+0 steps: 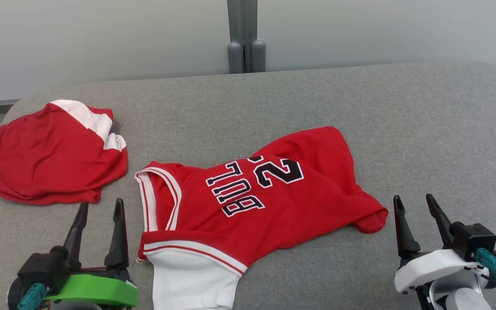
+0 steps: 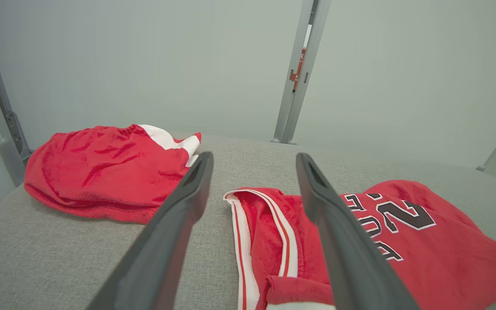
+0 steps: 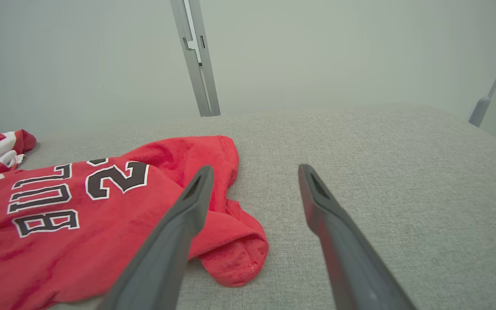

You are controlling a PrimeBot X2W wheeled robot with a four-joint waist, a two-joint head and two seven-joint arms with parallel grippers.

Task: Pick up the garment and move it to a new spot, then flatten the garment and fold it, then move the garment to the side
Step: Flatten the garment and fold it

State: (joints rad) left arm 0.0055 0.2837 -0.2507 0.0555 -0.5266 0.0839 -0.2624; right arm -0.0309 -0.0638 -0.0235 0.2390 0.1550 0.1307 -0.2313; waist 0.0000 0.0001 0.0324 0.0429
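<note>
Both the left end effector [image 1: 101, 202] and right end effector [image 1: 413, 196] gape empty; the jersey [image 1: 274, 202] seemingly awaits flattening, needing grips on its edges.

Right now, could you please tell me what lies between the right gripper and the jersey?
Nothing but a narrow strip of bare grey cushion separates the right gripper from the jersey, clearest in the head view.

A grey fabric surface [image 1: 403, 129] meets pale wall panels [image 1: 101, 38] and a grey post [image 1: 243, 34].
</note>
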